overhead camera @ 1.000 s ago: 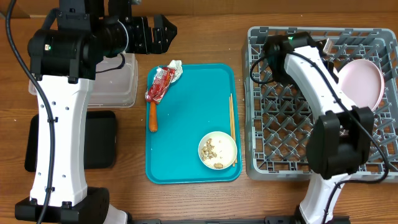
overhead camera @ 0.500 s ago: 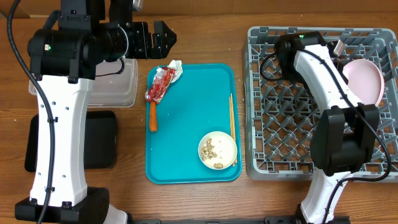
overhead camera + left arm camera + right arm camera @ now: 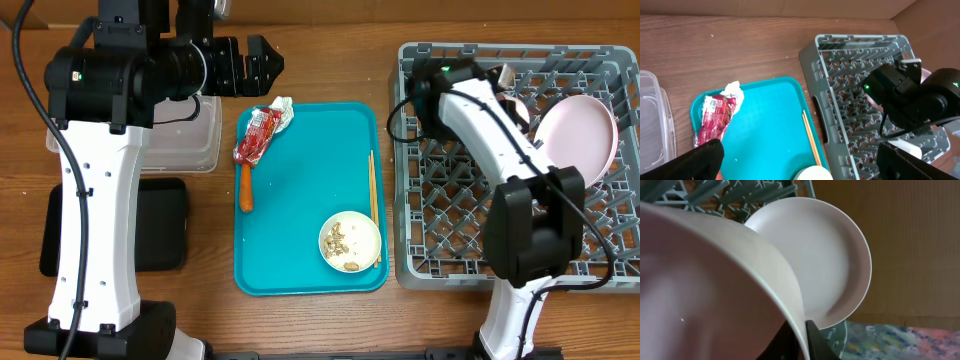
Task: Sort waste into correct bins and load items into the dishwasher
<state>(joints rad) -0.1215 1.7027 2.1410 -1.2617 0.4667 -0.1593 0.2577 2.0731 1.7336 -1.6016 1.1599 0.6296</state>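
Right gripper (image 3: 801,341) pinches pale bowl (image 3: 715,290) rim, beside plate (image 3: 825,265) in rack (image 3: 740,191); left gripper (image 3: 805,160) wide open, empty.

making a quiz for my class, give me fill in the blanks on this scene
The red wrapper lies on the teal ___. The chopsticks lie next to the bowl of food ___. The large plate stands in the grey dish ___.
Missing: tray; scraps; rack.
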